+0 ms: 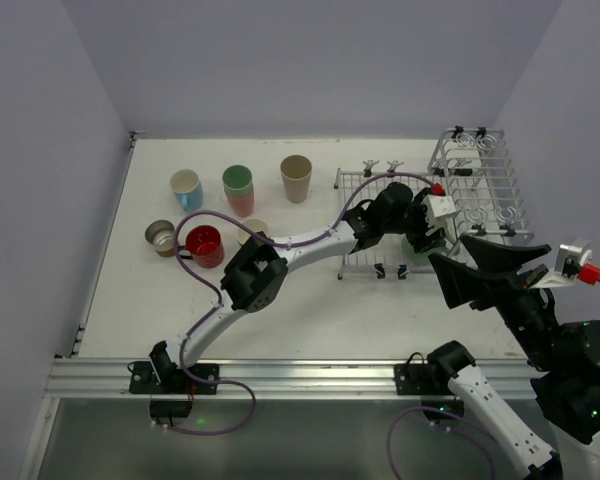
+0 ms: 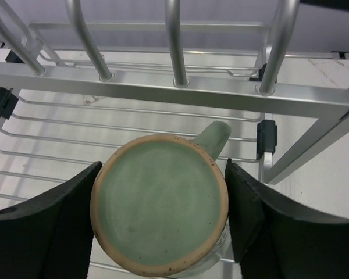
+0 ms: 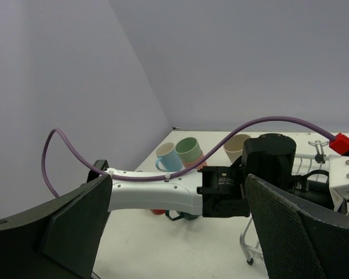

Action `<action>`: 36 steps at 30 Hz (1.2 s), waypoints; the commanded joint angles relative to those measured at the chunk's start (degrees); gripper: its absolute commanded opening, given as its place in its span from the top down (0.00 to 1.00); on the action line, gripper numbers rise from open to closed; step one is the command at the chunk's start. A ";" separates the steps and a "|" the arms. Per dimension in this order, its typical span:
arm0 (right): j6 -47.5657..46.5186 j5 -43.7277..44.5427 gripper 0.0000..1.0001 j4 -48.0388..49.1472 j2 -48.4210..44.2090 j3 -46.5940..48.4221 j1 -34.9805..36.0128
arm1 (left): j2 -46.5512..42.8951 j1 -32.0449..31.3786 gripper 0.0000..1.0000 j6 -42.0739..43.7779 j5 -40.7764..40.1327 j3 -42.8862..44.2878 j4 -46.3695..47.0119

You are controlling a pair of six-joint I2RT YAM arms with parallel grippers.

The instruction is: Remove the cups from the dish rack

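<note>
Our left hand [image 2: 163, 174] reaches over the dish rack [image 2: 163, 90], its two fingers [image 2: 46, 226] standing on either side of a sage green mug [image 2: 160, 209]. The mug sits on the rack's flat wires right between the fingers, seemingly bottom up. Its handle points away from the hand, toward the upright loops [image 2: 174, 40] just beyond. The fingers lie close against its sides and grip it.

Our right hand [image 3: 175, 180] hangs near the left hand's wrist, fingers spread wide with nothing in them.

Well behind the left hand, past its elbow, other cups stand on the table [image 1: 310, 310]: a light blue mug [image 1: 186, 187], a green cup [image 1: 237, 178] in a pink cup [image 1: 243, 205], a beige tumbler [image 1: 296, 177] and a red mug [image 1: 204, 245].
</note>
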 commanded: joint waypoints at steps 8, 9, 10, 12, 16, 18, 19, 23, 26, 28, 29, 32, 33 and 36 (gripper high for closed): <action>-0.27 0.24 0.01 2.23 0.93 -0.67 0.00 | -3.02 2.23 0.86 0.97 -4.08 -2.50 2.07; -0.10 0.24 0.01 2.40 0.93 -0.67 0.09 | -4.08 2.49 0.92 0.79 -4.62 -3.74 3.81; -0.10 0.24 0.01 3.01 1.02 -0.76 0.09 | -6.26 3.11 0.95 0.27 -5.06 -6.10 4.53; 0.25 0.15 0.01 3.89 1.29 -1.28 0.00 | -8.47 3.81 0.99 -0.26 -6.38 -7.78 5.76; 2.18 -0.64 0.01 7.75 2.34 -3.56 0.00 | -13.13 5.74 1.00 -1.58 -7.35 -9.03 7.96; 4.38 -2.39 0.01 8.99 3.04 -5.06 0.00 | -13.93 6.45 1.00 -1.93 -7.70 -7.88 7.35; 5.08 -2.66 0.01 10.56 3.13 -5.59 0.00 | -14.63 7.24 1.00 -2.72 -7.61 -7.18 7.26; 9.03 -1.96 0.01 14.18 2.26 -8.14 0.00 | -17.62 9.87 1.00 -5.97 -7.09 -8.49 7.78; 10.18 -1.08 0.01 15.85 1.81 -9.46 0.09 | -20.96 11.37 1.00 -8.00 -5.25 -12.79 10.68; 10.54 -1.69 0.01 15.85 2.25 -9.46 0.00 | -21.93 11.72 1.00 -8.44 -5.07 -14.02 10.60; 10.89 -1.78 0.01 15.94 2.51 -9.63 0.09 | -22.19 11.81 1.00 -8.70 -4.89 -14.38 10.42; 11.50 -1.61 0.01 15.94 3.48 -10.25 0.00 | -23.86 11.99 1.00 -9.49 -6.11 -15.78 10.25; 11.77 -1.52 0.01 16.03 3.74 -10.86 0.09 | -24.47 12.08 1.00 -9.49 -7.08 -16.22 10.51; 13.08 -1.52 0.01 17.25 4.62 -12.36 0.00 | -27.28 12.69 1.00 -13.00 -7.35 -16.93 10.34</action>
